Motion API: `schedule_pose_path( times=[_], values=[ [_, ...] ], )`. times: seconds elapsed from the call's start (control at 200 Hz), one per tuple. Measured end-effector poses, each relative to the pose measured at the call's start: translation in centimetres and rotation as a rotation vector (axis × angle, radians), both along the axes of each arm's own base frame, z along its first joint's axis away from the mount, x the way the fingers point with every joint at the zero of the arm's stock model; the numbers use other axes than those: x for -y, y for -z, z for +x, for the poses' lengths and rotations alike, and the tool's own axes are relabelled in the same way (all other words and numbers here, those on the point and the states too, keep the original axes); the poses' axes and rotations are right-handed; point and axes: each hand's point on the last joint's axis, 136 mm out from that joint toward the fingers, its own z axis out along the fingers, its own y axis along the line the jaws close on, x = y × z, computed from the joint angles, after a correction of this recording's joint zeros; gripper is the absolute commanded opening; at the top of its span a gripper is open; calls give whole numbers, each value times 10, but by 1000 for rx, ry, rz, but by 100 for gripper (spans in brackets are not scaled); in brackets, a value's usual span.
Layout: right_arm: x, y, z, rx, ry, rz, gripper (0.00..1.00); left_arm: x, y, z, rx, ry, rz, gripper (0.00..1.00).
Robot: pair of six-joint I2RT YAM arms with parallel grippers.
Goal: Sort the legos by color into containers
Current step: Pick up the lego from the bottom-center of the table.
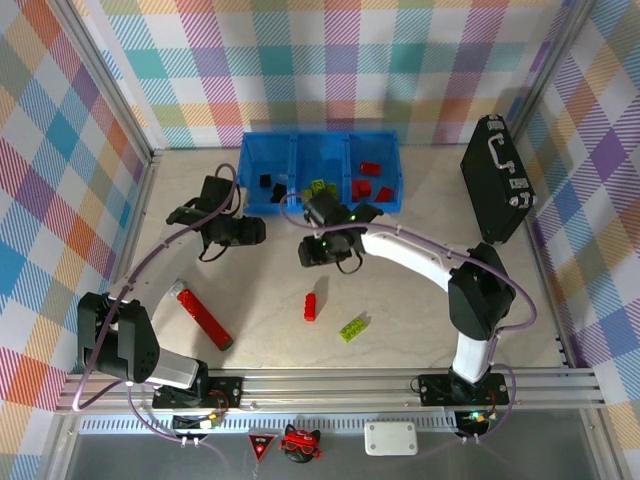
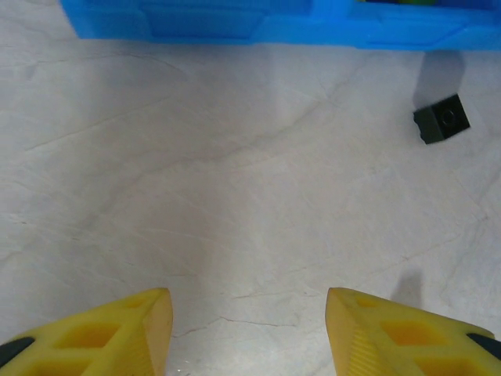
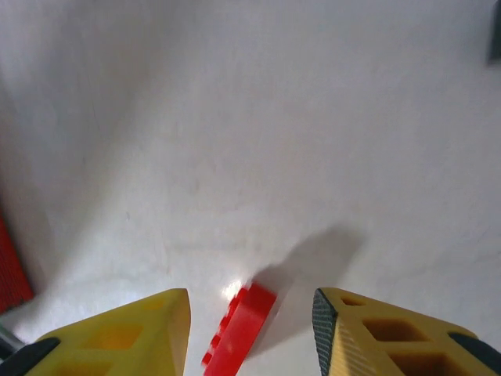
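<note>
Red lego (image 3: 241, 335) lies beneath the right gripper (image 3: 250, 305), jaws half-open and empty: lower centred, square across its narrow width, then close. Left gripper (image 2: 249, 305): half-open, empty.

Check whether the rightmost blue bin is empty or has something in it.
Not empty. In the top view the rightmost bin has several red bricks lying on its floor, inside its walls.

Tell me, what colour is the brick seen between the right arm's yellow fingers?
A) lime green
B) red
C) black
B: in the right wrist view a red brick shows between the two yellow fingers, which stand apart on either side of it.
</note>
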Motion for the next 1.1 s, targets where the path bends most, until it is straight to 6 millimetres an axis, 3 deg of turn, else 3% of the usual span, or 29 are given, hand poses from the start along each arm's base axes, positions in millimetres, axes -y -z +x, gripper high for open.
schedule_pose_path(
  times=[0.19, 0.365, 0.515, 1.1],
  values=[
    [-15, 23, -51, -65, 11, -53, 45, -13, -2, 6, 11, -38, -10, 55],
    [-17, 48, -74, -97, 47, -139, 46, -20, -4, 9, 20, -61, -16, 55],
    [-10, 68, -81, -122, 89, -213, 46, -20, -6, 9, 23, -63, -20, 55],
    [-6, 90, -82, -151, 142, -275, 41, -17, -9, 8, 26, -57, -37, 55]
  ],
)
